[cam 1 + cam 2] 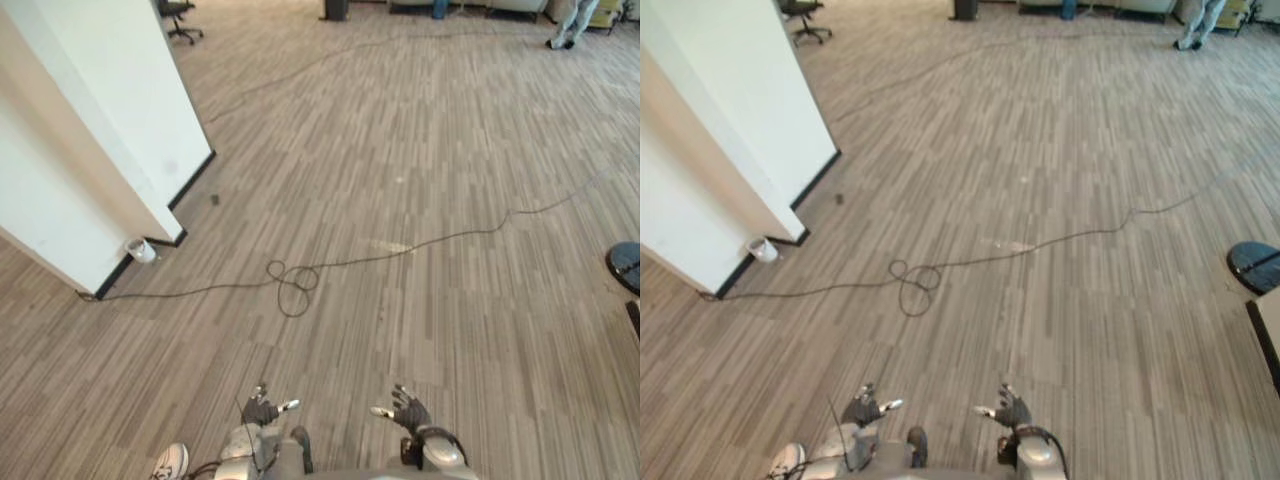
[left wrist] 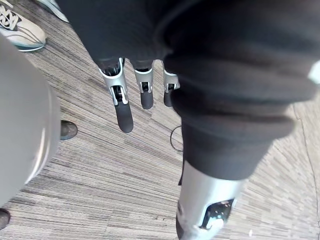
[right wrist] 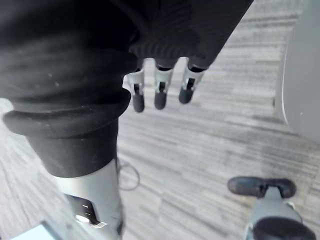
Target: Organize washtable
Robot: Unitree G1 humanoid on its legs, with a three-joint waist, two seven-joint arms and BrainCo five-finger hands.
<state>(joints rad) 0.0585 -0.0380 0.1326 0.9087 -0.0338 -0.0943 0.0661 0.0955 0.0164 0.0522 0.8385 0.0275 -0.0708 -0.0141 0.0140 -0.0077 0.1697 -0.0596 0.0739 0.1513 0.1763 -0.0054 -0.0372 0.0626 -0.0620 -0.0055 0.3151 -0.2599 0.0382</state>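
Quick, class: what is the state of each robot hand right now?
Left hand: open, fingers straight, holding nothing.
Right hand: open, fingers straight, holding nothing.

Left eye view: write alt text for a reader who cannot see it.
The left robot hand and right robot hand hang open, empty, over grey striped plank floor. A white wall corner stands left, a small white container at its foot.

Floor [image 1: 420,150]: grey-brown, fine streaks laid in short plank blocks. Partition wall [image 1: 110,120]: plain white, with black skirting [image 1: 193,180] along its foot. Small cup [image 1: 140,249] at the wall's near corner: white. Chair [image 1: 178,15] beyond the wall: black. Shoe [image 2: 20,27]: white, teal-edged sole. Left hand [image 2: 122,107] and right hand [image 3: 160,92]: silver fingers, dark tips, black ribbed covers.
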